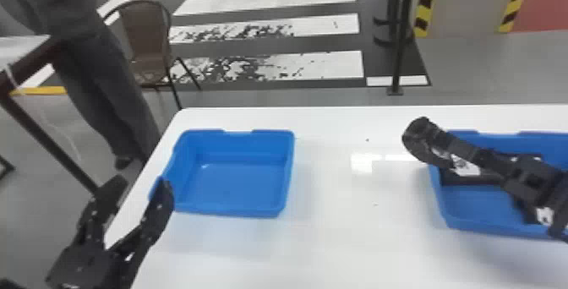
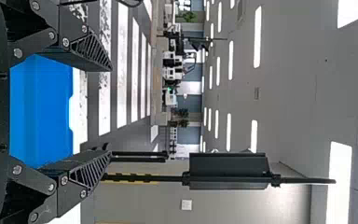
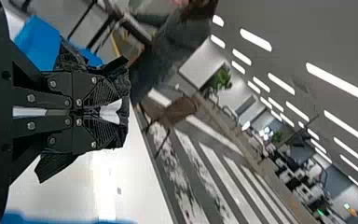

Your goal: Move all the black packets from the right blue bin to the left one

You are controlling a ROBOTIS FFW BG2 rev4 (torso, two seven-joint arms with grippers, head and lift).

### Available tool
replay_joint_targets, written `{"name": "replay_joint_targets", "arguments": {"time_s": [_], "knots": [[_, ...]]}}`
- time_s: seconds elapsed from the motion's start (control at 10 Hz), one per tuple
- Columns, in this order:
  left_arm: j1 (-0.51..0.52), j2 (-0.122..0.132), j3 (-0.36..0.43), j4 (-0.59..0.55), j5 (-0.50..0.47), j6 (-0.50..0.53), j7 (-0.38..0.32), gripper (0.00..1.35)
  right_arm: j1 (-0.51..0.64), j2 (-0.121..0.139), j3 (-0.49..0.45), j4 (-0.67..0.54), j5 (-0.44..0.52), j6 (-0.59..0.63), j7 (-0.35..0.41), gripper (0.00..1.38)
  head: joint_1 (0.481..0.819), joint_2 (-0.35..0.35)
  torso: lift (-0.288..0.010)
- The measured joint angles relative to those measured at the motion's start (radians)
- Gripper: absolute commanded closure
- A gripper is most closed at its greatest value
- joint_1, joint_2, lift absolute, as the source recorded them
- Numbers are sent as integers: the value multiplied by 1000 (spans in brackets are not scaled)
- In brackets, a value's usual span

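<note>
My right gripper (image 1: 469,151) is above the left side of the right blue bin (image 1: 486,224), shut on a crumpled black packet (image 1: 418,138) that juts out past the bin's left rim. In the right wrist view the right gripper (image 3: 114,112) pinches this packet (image 3: 122,83) between its fingers. Below the arm, black material (image 1: 458,179) lies in the right bin, partly hidden; how many packets it is I cannot tell. The left blue bin (image 1: 230,213) has a bare floor. At its left front corner my left gripper (image 1: 135,193) is parked; the left wrist view has the left gripper (image 2: 109,113) open, holding nothing.
Both bins stand on a white table (image 1: 338,233), with a wide stretch of tabletop between them. Beyond the table's back edge are a brown chair (image 1: 146,43) and a thin black post (image 1: 399,47). Another table's corner (image 1: 21,49) is at the far left.
</note>
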Motion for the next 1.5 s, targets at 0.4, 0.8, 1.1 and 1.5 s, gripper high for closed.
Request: {"name": "replay_joint_targets", "arguments": {"time_s": [0.4,0.8,1.1,1.5], "knots": [[-19,0,-77,-60,14,68,1,444,-90,-19,181,158,-317,-8,97,1111,695,341,-140],[-62,39,-208,-116,178,213,-45,444,-163,-26,313,218,-405,-28,124,1111,695,302,-140],[-80,60,-275,-174,255,283,-58,441,-177,-26,374,238,-432,-46,124,1111,695,276,-140],[-111,104,-374,-179,264,300,-55,444,-211,-23,433,286,-458,-85,122,1111,695,239,-140]]}}
